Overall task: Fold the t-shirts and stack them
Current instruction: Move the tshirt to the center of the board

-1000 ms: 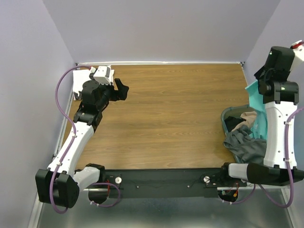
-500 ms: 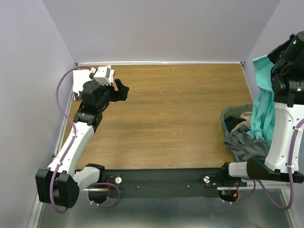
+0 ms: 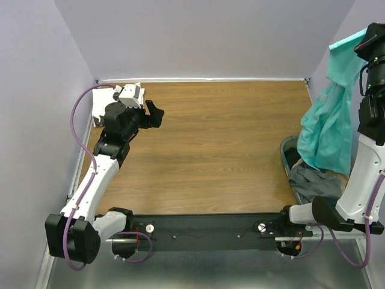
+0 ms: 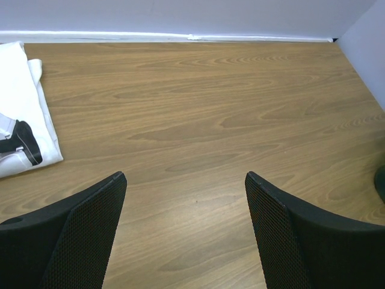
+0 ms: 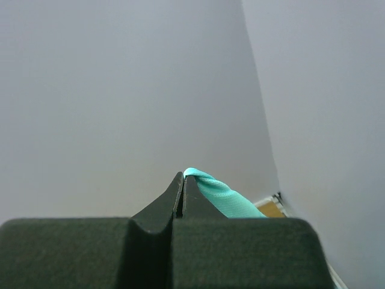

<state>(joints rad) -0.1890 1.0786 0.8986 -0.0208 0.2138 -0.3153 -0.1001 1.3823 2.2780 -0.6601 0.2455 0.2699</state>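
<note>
Your right hand (image 5: pixel 182 188) was clamped on the turquoise shirt (image 3: pixel 328 120), which hung above the basket (image 3: pixel 286 149). Your left hand (image 4: pixel 185 179), jaws wide apart, hovered over the surface (image 3: pixel 228 138) near the white shirt (image 4: pixel 24 114).

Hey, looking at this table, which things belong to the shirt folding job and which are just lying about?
Part of the job:
turquoise t-shirt, lifted by the shut right gripper
white t-shirt with black print, lying at the far left corner
left gripper, open above the table
basket at the right edge
grey garment draped in it

Lying about:
nothing
</note>
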